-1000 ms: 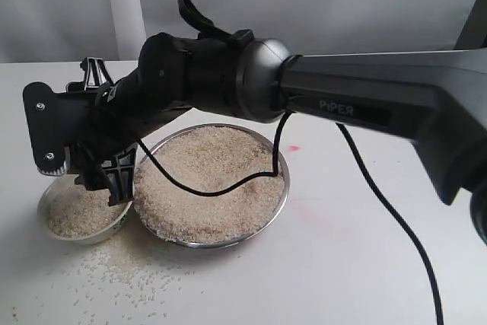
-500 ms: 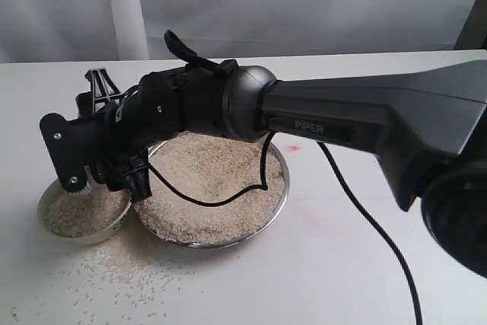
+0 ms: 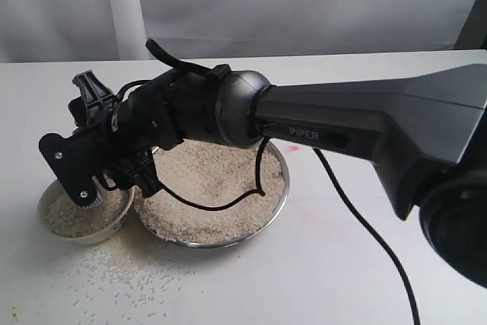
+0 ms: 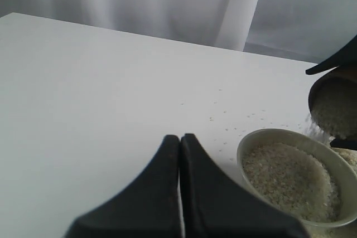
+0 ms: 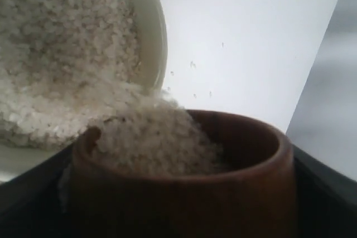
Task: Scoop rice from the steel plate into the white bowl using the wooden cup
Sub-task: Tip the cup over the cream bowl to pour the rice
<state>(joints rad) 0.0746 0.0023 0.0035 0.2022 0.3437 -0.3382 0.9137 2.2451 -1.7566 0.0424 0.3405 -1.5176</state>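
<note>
My right gripper (image 3: 101, 180) reaches across to the left and hangs over the white bowl (image 3: 53, 227), shut on the wooden cup (image 5: 184, 199). The cup is tipped, and rice (image 5: 159, 140) slides over its lip into the bowl (image 5: 155, 32), which holds a bed of rice. In the left wrist view the cup (image 4: 334, 104) shows at the edge above the bowl (image 4: 252, 144), with grains falling. The steel plate (image 3: 280, 199) beside the bowl holds a wide heap of rice (image 3: 217, 180). My left gripper (image 4: 179, 139) is shut on nothing, over bare table beside the bowl.
Loose grains (image 3: 122, 272) lie scattered on the white table in front of the bowl and plate. A black cable (image 3: 365, 226) trails from the right arm over the plate and across the table. A pale curtain hangs behind.
My right gripper has rolled further and sunk lower over the white bowl, tipping the cup. The plate and bowl have stayed put.
</note>
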